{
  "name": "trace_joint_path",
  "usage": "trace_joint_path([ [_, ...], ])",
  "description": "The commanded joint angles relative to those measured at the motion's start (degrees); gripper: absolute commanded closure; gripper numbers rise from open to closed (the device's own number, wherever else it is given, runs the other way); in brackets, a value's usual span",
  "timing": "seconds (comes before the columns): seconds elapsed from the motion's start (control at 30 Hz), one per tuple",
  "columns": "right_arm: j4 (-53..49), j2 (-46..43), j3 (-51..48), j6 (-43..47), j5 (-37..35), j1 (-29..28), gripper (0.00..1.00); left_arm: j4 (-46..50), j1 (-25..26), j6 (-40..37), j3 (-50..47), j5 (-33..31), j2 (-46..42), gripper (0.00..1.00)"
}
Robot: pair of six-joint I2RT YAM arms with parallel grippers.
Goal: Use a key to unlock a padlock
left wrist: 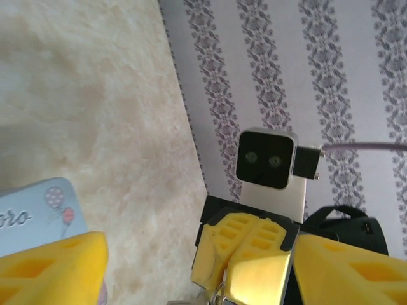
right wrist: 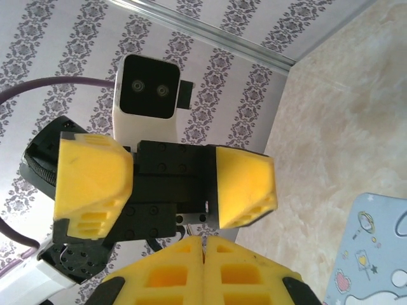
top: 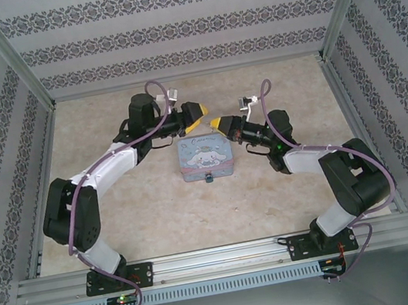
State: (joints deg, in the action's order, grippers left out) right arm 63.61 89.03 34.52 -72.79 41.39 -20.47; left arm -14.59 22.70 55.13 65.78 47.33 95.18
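My left claw (right wrist: 168,184) gapes empty, my right claw (right wrist: 203,264) pinches what looks like the key (right wrist: 204,240); next I must steer it into the padlock (top: 210,176).

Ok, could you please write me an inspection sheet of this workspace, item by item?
surface: beige stone-pattern table.
job's things: blue cartoon tin mid-table; small dark padlock at its near edge, details too small to tell; small metal piece, probably the key, at the right gripper's tips.
clutter: nothing seen.
grippers: left gripper open; right gripper shut; the two face each other over the tin's far edge.
cables: purple cables along both arms, looping loosely.
surroundings: patterned walls, metal frame.
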Motion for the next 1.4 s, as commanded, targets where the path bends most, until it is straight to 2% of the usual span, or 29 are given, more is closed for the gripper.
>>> trace_joint_path([
  [0.0, 1.19, -1.91, -1.66, 0.11, -1.86, 0.23, 1.0, -0.63, -0.93, 0.47, -2.87, -3.49, -4.98, 0.17],
  [0.13, -1.07, -3.86, -4.76, 0.28, -5.01, 0.15, 1.0, 2.3, -0.93, -0.84, -7.39, -6.04, -9.38, 0.11],
  [0.3, -5.08, -7.64, -10.0, 0.64, -9.56, -0.53, 1.0, 5.9, 0.58, -2.34, -14.14, -9.14, -15.66, 0.09],
  [0.47, -8.89, -12.35, -14.48, 1.6, -13.6, -2.86, 1.0, 8.23, 4.92, -3.53, -21.35, -14.01, -21.72, 0.08],
  [0.63, -10.19, -16.39, -20.3, 2.3, -17.04, -6.05, 1.0, 8.0, 11.38, -3.89, -28.46, -20.33, -24.77, 0.08],
  [0.9, -12.89, -19.95, -23.92, 4.37, -20.33, -10.62, 1.0, -3.71, 17.94, 0.24, -35.54, -26.91, -19.78, 0.09],
  [1.03, -12.59, -18.79, -24.27, 5.11, -20.38, -10.82, 1.0, -7.48, 18.09, 1.12, -35.41, -28.39, -16.77, 0.09],
  [1.37, -9.61, -10.69, -20.41, 6.53, -18.8, -10.08, 1.0, -8.07, 17.14, 0.15, -31.73, -29.48, -12.15, 0.09],
])
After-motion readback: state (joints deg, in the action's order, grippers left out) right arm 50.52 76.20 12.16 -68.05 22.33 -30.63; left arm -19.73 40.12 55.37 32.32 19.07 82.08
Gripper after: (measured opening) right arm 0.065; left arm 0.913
